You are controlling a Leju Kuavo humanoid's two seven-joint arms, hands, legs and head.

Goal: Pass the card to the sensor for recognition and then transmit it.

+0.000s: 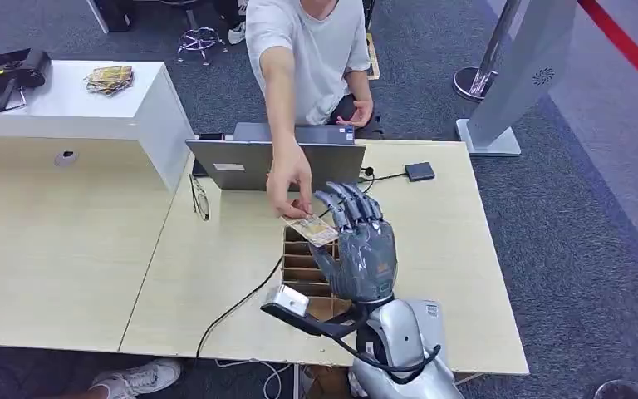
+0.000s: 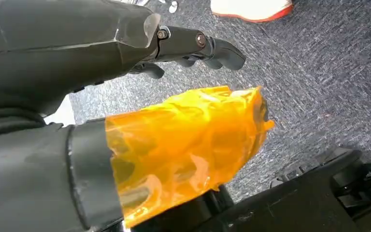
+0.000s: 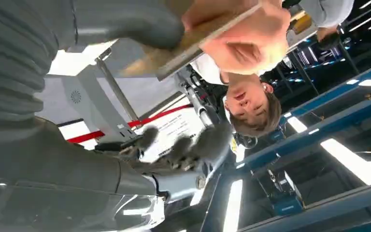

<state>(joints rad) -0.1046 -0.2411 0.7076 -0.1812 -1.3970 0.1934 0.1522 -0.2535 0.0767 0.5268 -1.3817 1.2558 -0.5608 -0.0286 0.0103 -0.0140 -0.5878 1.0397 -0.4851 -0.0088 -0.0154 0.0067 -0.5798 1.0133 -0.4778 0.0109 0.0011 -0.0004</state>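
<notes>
My right hand [image 1: 359, 245] is raised over the table, fingers pointing up and away from me. Its thumb [image 3: 125, 21] presses on a card [image 1: 311, 230] with a printed face, but the fingers have not closed on it yet. A person's hand [image 1: 287, 187] reaches over the laptop and pinches the card's other end; the right wrist view shows those fingers [image 3: 241, 38] on the card [image 3: 183, 50]. A small black sensor pad [image 1: 419, 172] lies on the table's far side with a cable. My left hand [image 2: 188, 48] hangs over the carpet, holding nothing, its thumb wrapped in orange tape.
A grey laptop [image 1: 274, 162] stands between me and the seated person. A wooden divided box [image 1: 303, 266] sits under my right hand. Glasses [image 1: 199, 197] lie left of the laptop. A white counter [image 1: 75, 108] at the left carries a stack of cards [image 1: 110, 78].
</notes>
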